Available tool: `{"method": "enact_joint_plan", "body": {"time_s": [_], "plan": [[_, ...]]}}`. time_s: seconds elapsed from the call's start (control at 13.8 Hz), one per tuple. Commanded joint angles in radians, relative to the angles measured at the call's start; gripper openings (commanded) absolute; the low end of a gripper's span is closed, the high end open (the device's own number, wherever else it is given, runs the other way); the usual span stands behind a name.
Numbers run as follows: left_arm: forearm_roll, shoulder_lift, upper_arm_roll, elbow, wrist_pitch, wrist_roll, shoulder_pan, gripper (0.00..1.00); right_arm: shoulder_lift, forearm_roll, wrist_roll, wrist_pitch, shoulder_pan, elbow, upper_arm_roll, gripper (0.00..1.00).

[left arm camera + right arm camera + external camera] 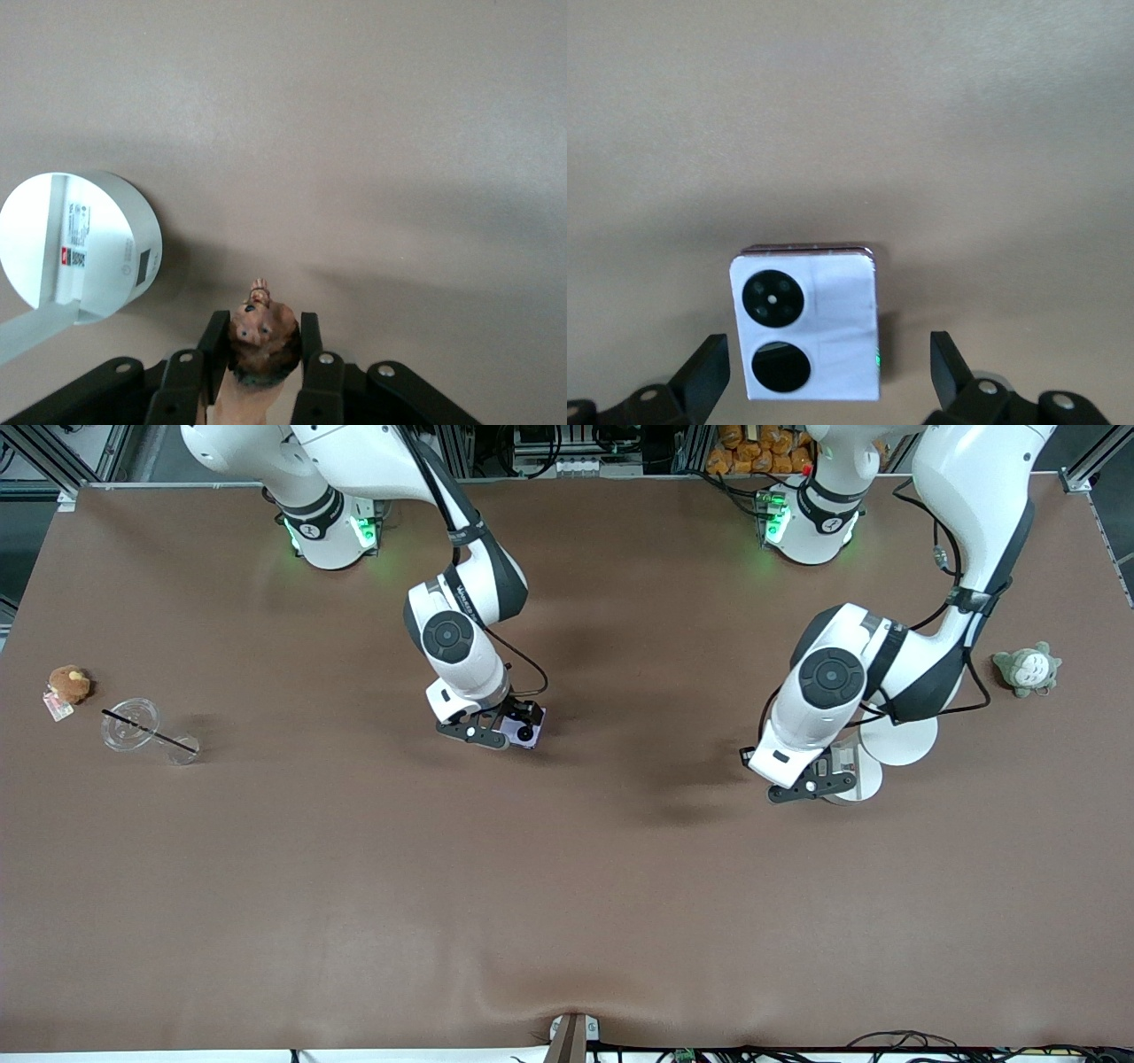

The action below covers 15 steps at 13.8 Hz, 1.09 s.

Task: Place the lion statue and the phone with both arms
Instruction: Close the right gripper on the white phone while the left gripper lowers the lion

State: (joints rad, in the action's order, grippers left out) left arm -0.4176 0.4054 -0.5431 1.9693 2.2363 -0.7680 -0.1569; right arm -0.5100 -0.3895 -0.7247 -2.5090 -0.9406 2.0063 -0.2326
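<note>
While the left end effector (263, 354) clamps the lion statue (262, 335), the right end effector (830, 370) gapes wide, the phone (807, 324) lying between its fingers.

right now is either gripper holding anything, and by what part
The left gripper is shut on the lion statue, fingers at the sides of its head. The right gripper is open around the phone, holding nothing.

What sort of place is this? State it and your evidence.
Likely a robotics lab: two arms bolted at a brown table, aluminium framing and cables around its edges, and odd test props such as a phone and a plush.
</note>
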Motion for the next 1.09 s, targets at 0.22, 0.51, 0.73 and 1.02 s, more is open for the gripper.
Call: {"method": "enact_joint_plan", "body": {"time_s": [0.22,0.51,0.73,1.02], "plan": [[-0.02,-0.022,-0.017,0.095,0.13,0.11,-0.079,0.0,-0.051,-0.012,-0.025,-0.043,-0.032,-0.021,-0.013,1.0],[-0.021,-0.014,-0.015,0.098,0.143,0.131,-0.082,0.0,-0.058,-0.015,-0.035,-0.044,-0.032,-0.026,-0.011,1.0],[-0.023,0.012,-0.012,0.097,0.172,0.151,-0.098,0.0,-0.074,-0.015,-0.036,-0.066,-0.043,-0.035,-0.013,1.0],[-0.053,0.036,-0.012,0.083,0.189,0.171,-0.112,0.0,-0.093,-0.006,-0.036,-0.071,-0.053,-0.037,-0.014,0.94]]}}
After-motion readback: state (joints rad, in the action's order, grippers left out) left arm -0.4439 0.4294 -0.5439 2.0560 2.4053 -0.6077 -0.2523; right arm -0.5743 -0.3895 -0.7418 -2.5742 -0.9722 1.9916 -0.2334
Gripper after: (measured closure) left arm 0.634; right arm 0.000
